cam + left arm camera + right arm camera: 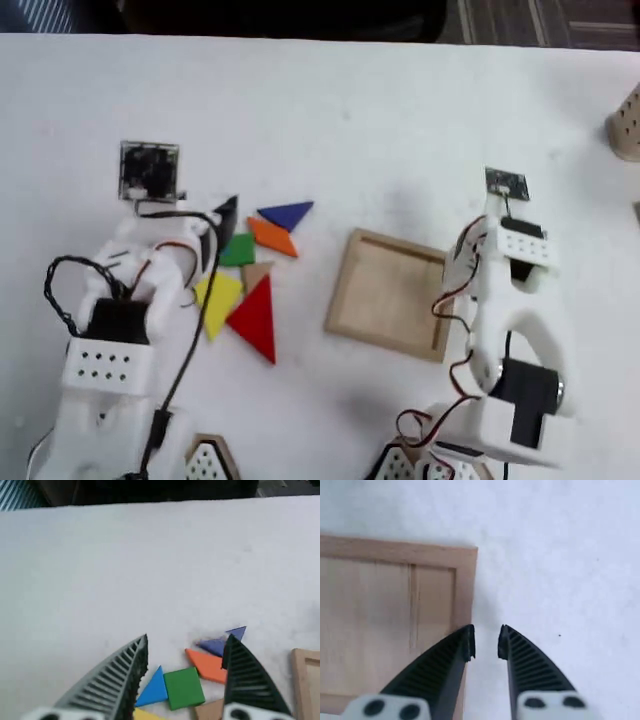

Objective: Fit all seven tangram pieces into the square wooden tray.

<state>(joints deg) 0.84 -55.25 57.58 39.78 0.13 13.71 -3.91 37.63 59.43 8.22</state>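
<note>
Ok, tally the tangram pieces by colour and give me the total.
dark blue piece: 1
orange piece: 1
green piece: 1
tan piece: 1
yellow piece: 1
red piece: 1
light blue piece: 1
Total: 7, all on the table, none in the wooden tray.

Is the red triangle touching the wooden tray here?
Apart. The high view shows bare white table between the red triangle and the wooden tray.
</note>
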